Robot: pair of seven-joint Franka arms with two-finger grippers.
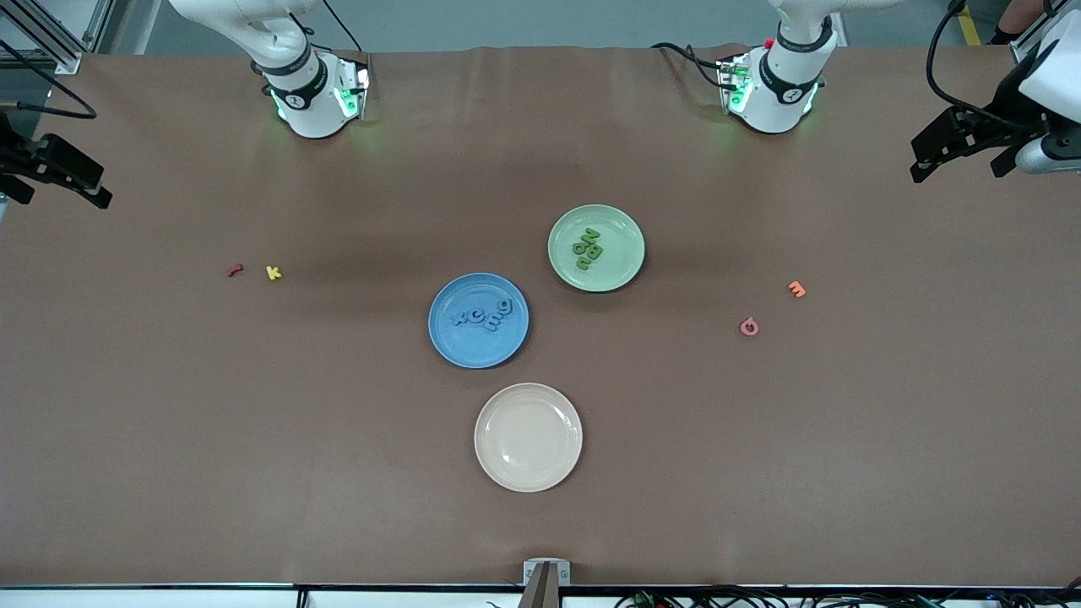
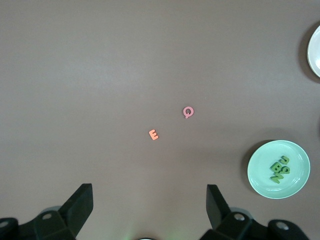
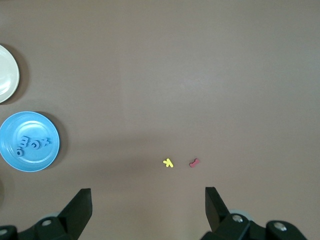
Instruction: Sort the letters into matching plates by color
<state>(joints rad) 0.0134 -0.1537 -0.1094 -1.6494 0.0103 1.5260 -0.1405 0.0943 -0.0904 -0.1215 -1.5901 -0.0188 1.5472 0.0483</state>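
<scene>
Front view: blue letters (image 1: pixel 482 316) are seen in the blue plate (image 1: pixel 448 342), green letters (image 1: pixel 589 247) in the green plate (image 1: pixel 621 266) — left gripper (image 2: pixel 149 210) and right gripper (image 3: pixel 148 210) are held spread, empty.

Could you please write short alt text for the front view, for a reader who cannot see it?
Four blue letters lie in the blue plate and four green letters in the green plate; a beige plate sits nearest the camera. Both arms wait at the table's ends.
</scene>
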